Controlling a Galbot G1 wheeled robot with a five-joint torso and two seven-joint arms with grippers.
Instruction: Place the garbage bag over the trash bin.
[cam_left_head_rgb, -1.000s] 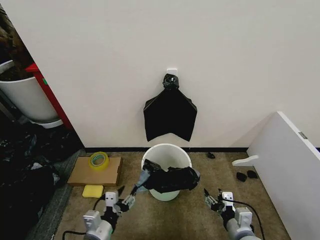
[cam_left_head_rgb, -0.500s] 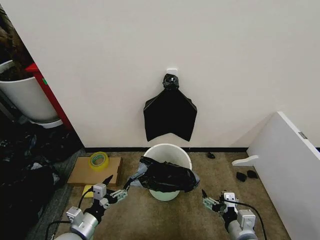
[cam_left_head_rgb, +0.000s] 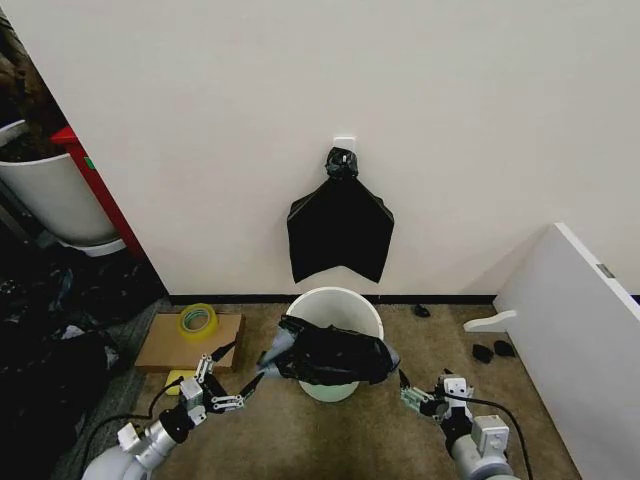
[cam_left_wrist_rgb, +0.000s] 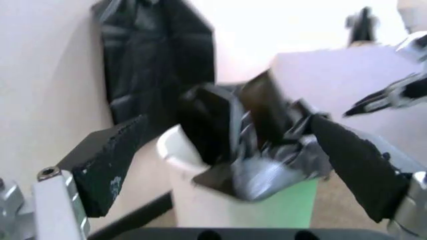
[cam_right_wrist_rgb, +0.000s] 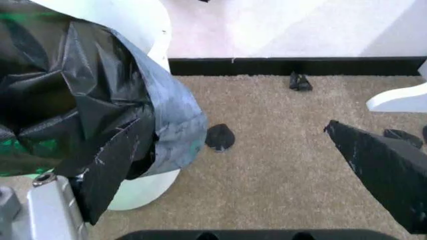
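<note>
The cream-white trash bin (cam_left_head_rgb: 333, 300) stands on the carpet by the wall. The glossy black garbage bag (cam_left_head_rgb: 332, 356) lies crumpled across its near rim and hangs down the front, with the far part of the opening uncovered. My left gripper (cam_left_head_rgb: 247, 363) is low to the bin's left, open, and its nearer fingertip is close to the bag's left corner. In the left wrist view, the bag (cam_left_wrist_rgb: 267, 150) and bin (cam_left_wrist_rgb: 187, 195) sit beyond the spread fingers (cam_left_wrist_rgb: 107, 160). My right gripper (cam_left_head_rgb: 404, 388) is open by the bag's right end, with the bag (cam_right_wrist_rgb: 73, 100) beside one finger (cam_right_wrist_rgb: 107, 165).
A flat black bag bundle (cam_left_head_rgb: 340, 225) hangs on the wall above the bin. A cardboard sheet (cam_left_head_rgb: 165, 350) with a yellow tape roll (cam_left_head_rgb: 197, 322) and a yellow sponge (cam_left_head_rgb: 180, 381) lie left. A white board (cam_left_head_rgb: 580, 330) leans at right. A large white tub (cam_left_head_rgb: 50, 195) and dark clutter are far left.
My left gripper has risen a little and turned, still beside the bin. The bag's left side has spread out along the rim. The right gripper has barely shifted.
</note>
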